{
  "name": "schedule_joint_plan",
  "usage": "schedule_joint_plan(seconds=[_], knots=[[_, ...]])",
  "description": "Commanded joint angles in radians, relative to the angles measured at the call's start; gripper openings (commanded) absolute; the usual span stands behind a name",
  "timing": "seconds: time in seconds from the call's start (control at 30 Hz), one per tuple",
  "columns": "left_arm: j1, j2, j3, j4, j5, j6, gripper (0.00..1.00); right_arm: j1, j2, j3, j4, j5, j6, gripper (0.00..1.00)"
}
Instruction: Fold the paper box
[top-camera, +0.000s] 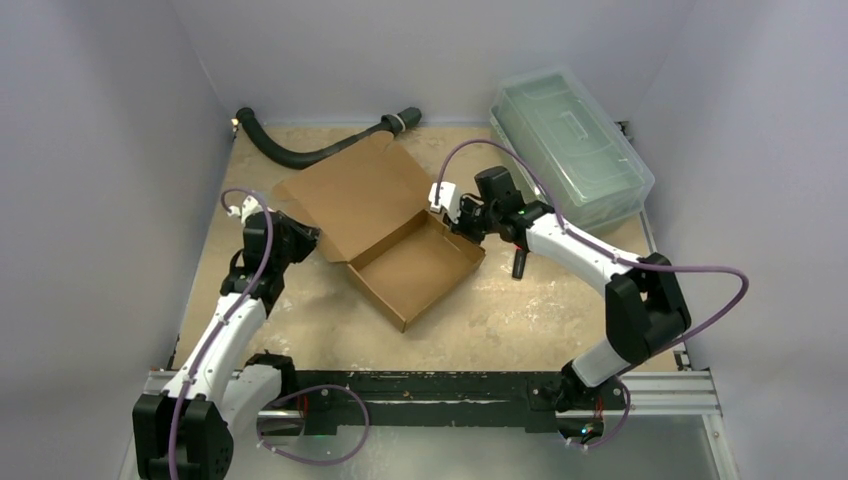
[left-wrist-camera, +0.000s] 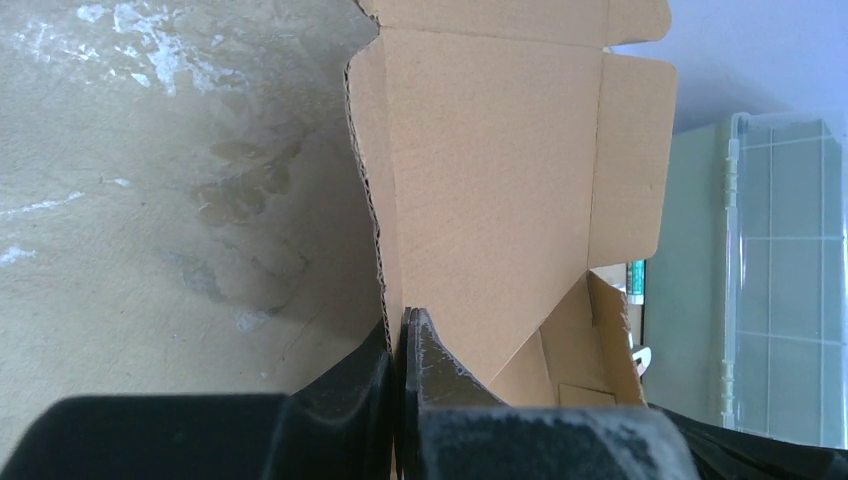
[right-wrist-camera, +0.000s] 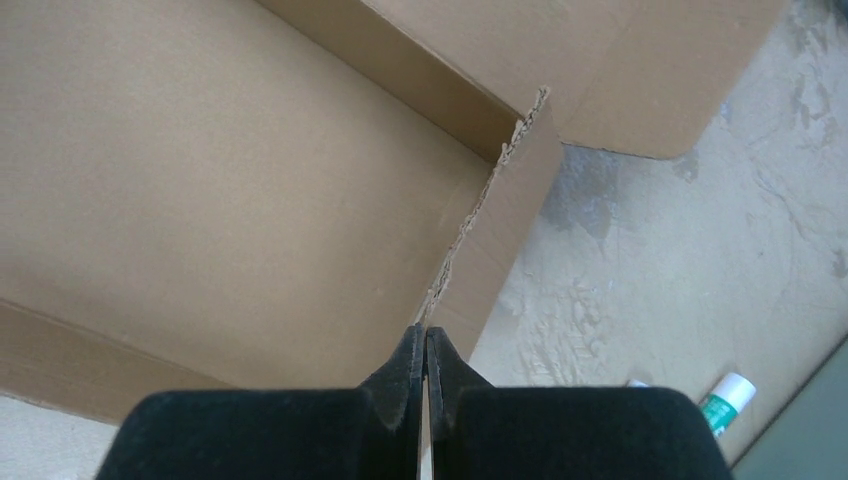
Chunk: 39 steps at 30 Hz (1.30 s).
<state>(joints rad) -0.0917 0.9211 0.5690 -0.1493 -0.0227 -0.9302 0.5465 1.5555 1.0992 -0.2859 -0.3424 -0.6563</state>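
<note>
From above, the left gripper (top-camera: 312, 240) is pinching the left corner of the paper box (top-camera: 415, 270), which is sitting mid-table with its lid flap leaning open toward the back. The right gripper (top-camera: 462, 218) is clamped on the tray's far right corner. Bare table (top-camera: 520, 320) is lying open in front of the box, while a clear plastic bin (top-camera: 570, 150) is standing at the back right. In the left wrist view, the fingers (left-wrist-camera: 440, 370) are pressing almost together on a raw corrugated edge, with open tabletop lying to their left. In the right wrist view, the fingers (right-wrist-camera: 400, 370) are clamping the ragged top edge of a side wall, and a white-and-green tube (right-wrist-camera: 728, 398) is lying on the table to the right, apart from the box.
</note>
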Motion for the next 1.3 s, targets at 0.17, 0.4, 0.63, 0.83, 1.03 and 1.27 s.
schedule_joint_plan(seconds=[0.17, 0.4, 0.63, 0.83, 1.03, 1.27], knots=[[-0.006, -0.006, 0.080, 0.024, 0.041, 0.129, 0.00, 0.026, 0.063, 0.029, -0.035, -0.060, -0.026, 0.00], [-0.008, -0.011, 0.101, 0.013, 0.037, 0.228, 0.00, 0.024, 0.109, 0.061, -0.068, -0.097, -0.006, 0.02], [-0.020, 0.023, 0.136, 0.014, 0.070, 0.283, 0.00, 0.022, 0.137, 0.082, -0.082, -0.175, 0.027, 0.05], [-0.075, 0.052, 0.185, 0.014, 0.059, 0.318, 0.00, 0.004, 0.188, 0.107, -0.083, -0.187, 0.082, 0.06], [-0.109, 0.055, 0.191, 0.018, 0.026, 0.336, 0.00, -0.020, 0.193, 0.111, -0.094, -0.234, 0.098, 0.10], [-0.122, 0.053, 0.208, 0.021, -0.010, 0.392, 0.00, -0.063, 0.170, 0.130, -0.140, -0.339, 0.087, 0.18]])
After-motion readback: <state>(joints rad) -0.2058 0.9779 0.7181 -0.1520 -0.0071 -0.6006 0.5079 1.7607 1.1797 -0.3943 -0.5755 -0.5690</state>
